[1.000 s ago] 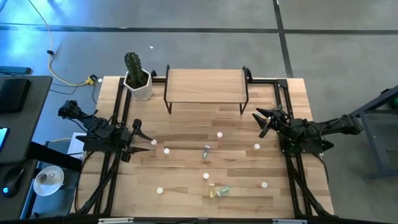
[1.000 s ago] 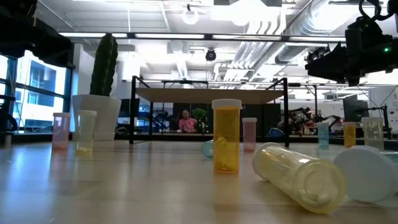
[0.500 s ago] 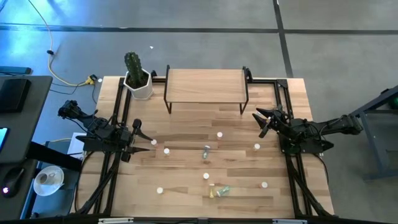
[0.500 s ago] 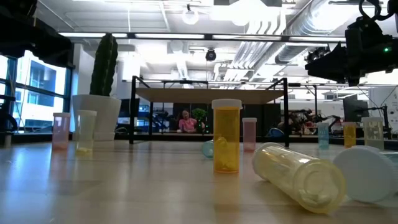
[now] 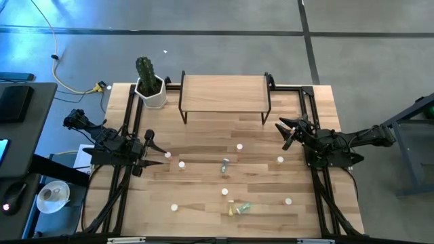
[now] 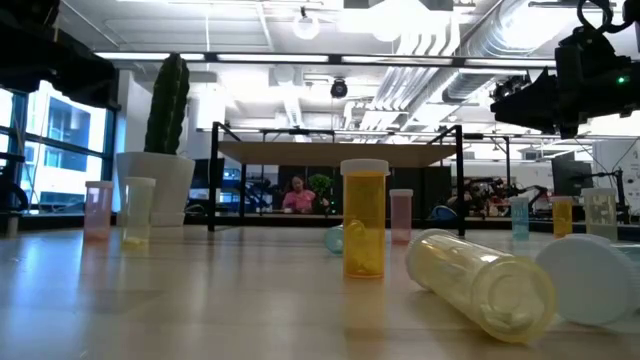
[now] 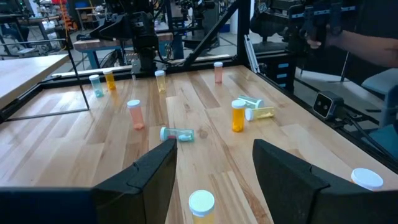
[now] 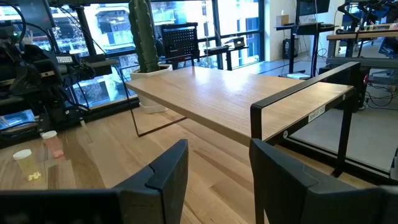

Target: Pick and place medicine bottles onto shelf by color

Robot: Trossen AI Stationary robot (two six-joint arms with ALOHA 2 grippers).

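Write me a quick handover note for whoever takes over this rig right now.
Left claw: open, empty, at the table's left edge.
Right claw: open, empty, at the right side near the shelf.
Medicine bottles: all on the tabletop in front of the shelf. Most stand upright; two teal ones and a pale yellow one lie on their sides.
Done: nothing; the shelf top is bare.
Left: sort every bottle onto the shelf by color.
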